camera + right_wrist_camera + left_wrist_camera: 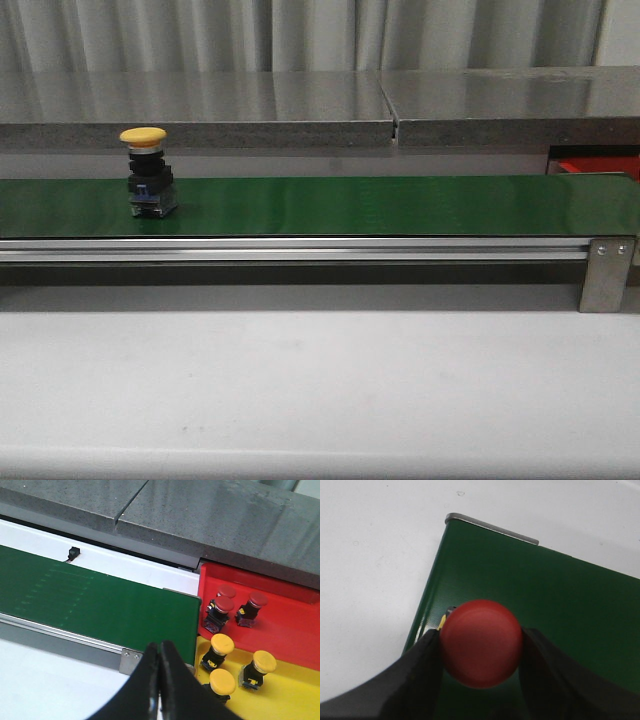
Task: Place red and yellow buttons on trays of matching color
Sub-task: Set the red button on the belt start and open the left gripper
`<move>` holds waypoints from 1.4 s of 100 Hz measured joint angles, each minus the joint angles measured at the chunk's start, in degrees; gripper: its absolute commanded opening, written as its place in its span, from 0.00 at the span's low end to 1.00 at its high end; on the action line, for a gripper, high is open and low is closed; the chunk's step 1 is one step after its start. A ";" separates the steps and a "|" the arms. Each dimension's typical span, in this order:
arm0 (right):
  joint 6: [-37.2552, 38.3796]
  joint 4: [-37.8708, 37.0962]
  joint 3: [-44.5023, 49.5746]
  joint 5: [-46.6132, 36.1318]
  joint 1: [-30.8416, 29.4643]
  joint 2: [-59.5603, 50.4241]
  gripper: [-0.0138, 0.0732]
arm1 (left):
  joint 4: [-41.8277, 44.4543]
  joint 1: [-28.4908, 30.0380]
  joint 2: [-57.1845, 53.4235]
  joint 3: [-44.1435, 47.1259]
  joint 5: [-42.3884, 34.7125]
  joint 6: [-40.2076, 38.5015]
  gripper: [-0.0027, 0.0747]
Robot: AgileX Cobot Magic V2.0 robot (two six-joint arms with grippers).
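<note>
Now the left claw [481, 652] grips a red button [481, 649] over the belt [560, 605] end, the right claw [160, 680] pinched empty beside the trays, so lower it upright, releasing onto the green belt.

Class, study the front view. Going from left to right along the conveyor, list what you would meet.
Yellow button standing upright on the green belt → a long bare run of belt → the metal bracket at the rail's right end → a red tray, partly seen behind the belt at far right.
</note>
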 measured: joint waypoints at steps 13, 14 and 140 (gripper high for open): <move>0.00 0.00 0.00 0.00 0.00 0.00 0.05 | 0.00 0.00 0.00 0.00 0.18 0.00 0.71; 0.00 0.00 0.00 0.00 0.00 0.00 0.05 | 0.00 0.00 0.00 0.00 0.18 0.00 0.71; 0.00 1.38 -0.26 -2.41 0.00 0.56 0.05 | 0.15 -16.81 -46.43 20.37 1.70 9.65 0.01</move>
